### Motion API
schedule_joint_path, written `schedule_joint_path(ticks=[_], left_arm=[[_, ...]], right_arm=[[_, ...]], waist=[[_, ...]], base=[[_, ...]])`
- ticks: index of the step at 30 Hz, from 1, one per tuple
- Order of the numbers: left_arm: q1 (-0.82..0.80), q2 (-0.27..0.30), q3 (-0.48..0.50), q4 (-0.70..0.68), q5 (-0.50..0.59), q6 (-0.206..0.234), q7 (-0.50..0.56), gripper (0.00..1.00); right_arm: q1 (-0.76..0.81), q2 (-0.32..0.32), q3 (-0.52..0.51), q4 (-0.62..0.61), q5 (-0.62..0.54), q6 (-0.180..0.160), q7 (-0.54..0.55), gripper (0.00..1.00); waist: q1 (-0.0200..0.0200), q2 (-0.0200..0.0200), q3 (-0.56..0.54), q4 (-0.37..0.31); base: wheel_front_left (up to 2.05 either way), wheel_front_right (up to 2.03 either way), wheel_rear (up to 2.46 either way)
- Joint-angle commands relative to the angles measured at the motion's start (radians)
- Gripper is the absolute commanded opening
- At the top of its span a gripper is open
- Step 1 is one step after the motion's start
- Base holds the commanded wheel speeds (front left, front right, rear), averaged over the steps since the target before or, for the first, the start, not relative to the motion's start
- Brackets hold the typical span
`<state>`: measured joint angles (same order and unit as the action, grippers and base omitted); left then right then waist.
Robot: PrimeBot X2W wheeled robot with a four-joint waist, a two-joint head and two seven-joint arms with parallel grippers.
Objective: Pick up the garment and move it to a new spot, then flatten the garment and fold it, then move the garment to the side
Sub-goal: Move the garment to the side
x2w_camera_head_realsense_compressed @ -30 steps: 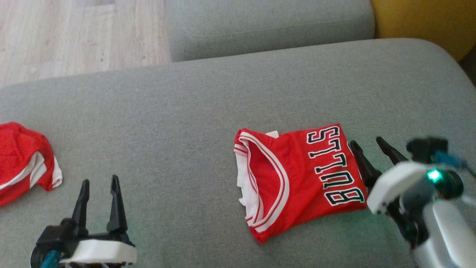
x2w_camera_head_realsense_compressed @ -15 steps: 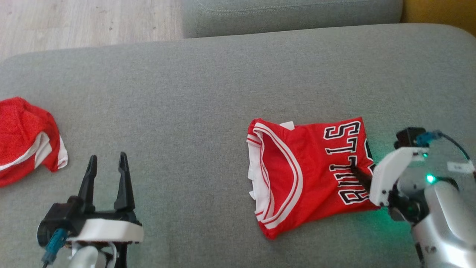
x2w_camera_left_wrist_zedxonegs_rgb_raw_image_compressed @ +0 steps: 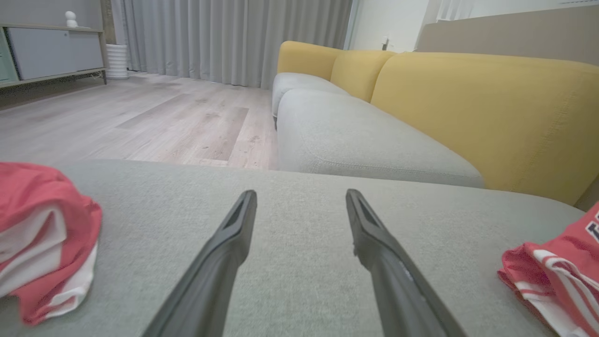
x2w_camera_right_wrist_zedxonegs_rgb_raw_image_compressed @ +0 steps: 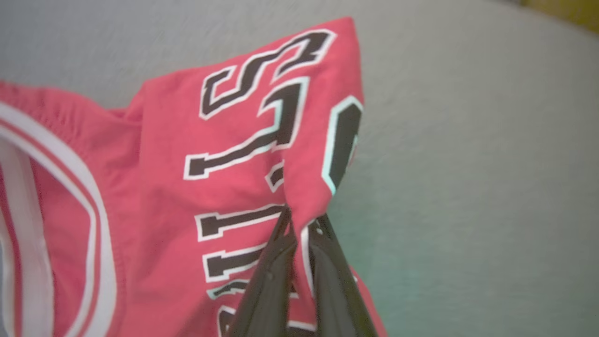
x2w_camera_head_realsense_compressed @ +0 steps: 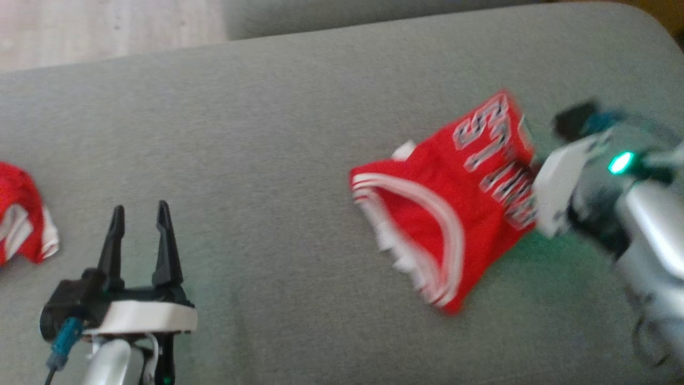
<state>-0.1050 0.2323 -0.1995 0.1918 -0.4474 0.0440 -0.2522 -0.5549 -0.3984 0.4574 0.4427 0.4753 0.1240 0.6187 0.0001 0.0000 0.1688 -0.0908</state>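
Count: 2 red garments, 2 grippers, 3 grey seat cushions.

Garment 1 is the folded jersey (x2w_camera_head_realsense_compressed: 454, 198), red with white trim and black lettering, on the right part of the near cushion (x2w_camera_head_realsense_compressed: 267, 133). Garment 2 is a crumpled red-and-white shirt (x2w_camera_head_realsense_compressed: 21, 219) at the cushion's far left, well apart from the jersey. The other two cushions sit beyond the near one.

Right wrist view gives the grip itself. The right gripper (x2w_camera_right_wrist_zedxonegs_rgb_raw_image_compressed: 302, 217) has its two dark fingers pressed together on the jersey's lettered edge, fabric bunched between the tips and draping to either side. In the head view those fingers are hidden behind the white housing, and the jersey is blurred. There its lettered end sits up by the gripper, and the collar end points toward the bottom of the frame. Can't tell if the collar end is off the cushion.

Left wrist view adds the room: three yellow back cushions (x2w_camera_left_wrist_zedxonegs_rgb_raw_image_compressed: 468, 117), wood floor (x2w_camera_left_wrist_zedxonegs_rgb_raw_image_compressed: 164, 107), grey curtain (x2w_camera_left_wrist_zedxonegs_rgb_raw_image_compressed: 224, 37), a low cabinet (x2w_camera_left_wrist_zedxonegs_rgb_raw_image_compressed: 47, 51). It also has the shirt at its left edge and a corner of the jersey at its right edge.

Pose: the right arm comes in from the right edge with a green light on its wrist and the gripper angled toward the jersey. The left gripper (x2w_camera_head_realsense_compressed: 140, 208) sits at lower left just over bare cushion, fingers spread wide and pointing away from the robot, holding nothing, between the two garments and nearer the shirt.
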Motion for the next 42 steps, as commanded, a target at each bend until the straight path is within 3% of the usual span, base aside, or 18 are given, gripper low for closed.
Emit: schedule_joint_path(ticks=[1, 9, 16, 22, 23, 24, 25, 26, 35, 42], left_arm=[[-0.064, 0.02, 0.044, -0.041, 0.01, 0.001, -0.009, 1.0], [-0.11, 0.032, 0.038, -0.07, 0.032, -0.008, -0.009, 1.0], [-0.137, 0.048, 0.03, -0.078, 0.041, -0.009, -0.003, 1.0], [-0.146, 0.057, 0.026, -0.084, 0.043, -0.009, 0.002, 1.0], [-0.147, 0.056, 0.023, -0.084, 0.043, -0.009, 0.002, 1.0], [-0.147, 0.056, 0.023, -0.084, 0.043, -0.009, 0.002, 1.0], [-0.148, 0.056, 0.021, -0.082, 0.042, -0.01, 0.002, 1.0], [-0.148, 0.055, 0.019, -0.08, 0.041, -0.012, 0.002, 1.0], [-0.13, 0.042, 0.02, -0.051, 0.026, -0.012, -0.002, 1.0], [-0.09, 0.012, 0.023, -0.022, 0.018, -0.015, -0.007, 1.0]], right_arm=[[-0.073, -0.061, 0.007, -0.03, -0.004, 0.007, -0.03, 0.0], [-0.206, -0.203, -0.039, 0.085, -0.046, 0.007, -0.122, 0.0], [-0.25, -0.26, -0.093, 0.163, -0.118, 0.007, -0.239, 0.0], [-0.282, -0.26, -0.12, 0.214, -0.177, 0.007, -0.341, 0.0], [-0.283, -0.258, -0.12, 0.222, -0.183, 0.007, -0.353, 0.18], [-0.283, -0.258, -0.12, 0.222, -0.183, 0.007, -0.353, 0.18], [-0.284, -0.256, -0.122, 0.232, -0.188, 0.007, -0.364, 0.49], [-0.283, -0.255, -0.124, 0.241, -0.194, 0.007, -0.377, 1.0], [-0.249, -0.223, -0.178, 0.287, -0.222, 0.007, -0.431, 1.0], [-0.152, -0.153, -0.18, 0.174, -0.167, 0.007, -0.524, 1.0]], waist=[[-0.0001, 0.0, 0.04, -0.047], [-0.0001, 0.0, 0.113, -0.146], [-0.0001, 0.0, 0.148, -0.198], [-0.0001, 0.0, 0.159, -0.21], [-0.0001, 0.0, 0.159, -0.208], [-0.0001, 0.0, 0.159, -0.208], [-0.0001, 0.0, 0.158, -0.206], [-0.0001, 0.0, 0.155, -0.202], [-0.0001, 0.0, 0.098, -0.154], [-0.0001, 0.0, -0.005, -0.093]], base=[[0.0, 0.0, 0.0], [0.0, 0.0, 0.0], [0.0, 0.0, 0.0], [0.0, 0.0, 0.0], [0.0, 0.0, 0.0], [0.0, 0.0, 0.0], [0.0, 0.0, 0.0], [0.0, 0.0, 0.0], [0.0, 0.0, 0.0], [0.0, 0.0, 0.0]])
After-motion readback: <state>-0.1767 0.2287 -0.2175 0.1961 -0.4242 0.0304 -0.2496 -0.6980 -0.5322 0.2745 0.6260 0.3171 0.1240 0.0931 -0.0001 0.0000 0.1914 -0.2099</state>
